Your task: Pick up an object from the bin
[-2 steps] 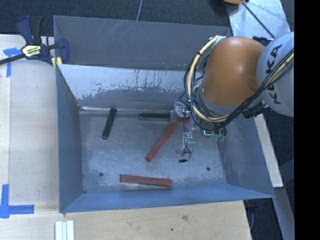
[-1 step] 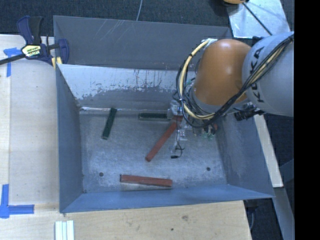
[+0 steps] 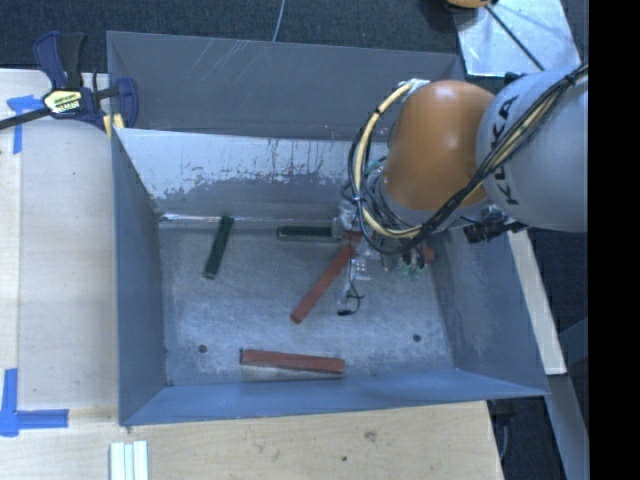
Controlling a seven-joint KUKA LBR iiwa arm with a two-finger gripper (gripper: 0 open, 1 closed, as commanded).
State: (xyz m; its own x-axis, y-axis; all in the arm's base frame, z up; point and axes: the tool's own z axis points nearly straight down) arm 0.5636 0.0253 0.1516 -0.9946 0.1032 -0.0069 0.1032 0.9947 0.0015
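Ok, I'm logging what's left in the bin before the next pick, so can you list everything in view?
bin: one, grey metal, middle of the view
green sticks: two, dark green; one tilted at the back left of the floor, one lying along the back wall, its right end near the hand
red-brown sticks: three, reddish brown; one slanted mid-floor with its upper end at the hand, one flat along the front wall, one mostly hidden under the hand, its end showing just right of it
hand: one, dark, right of centre at the slanted stick's upper end; whether it grips the stick cannot be told
cover: one, orange, on the wrist above the hand
arm: one, grey, reaching in from the right
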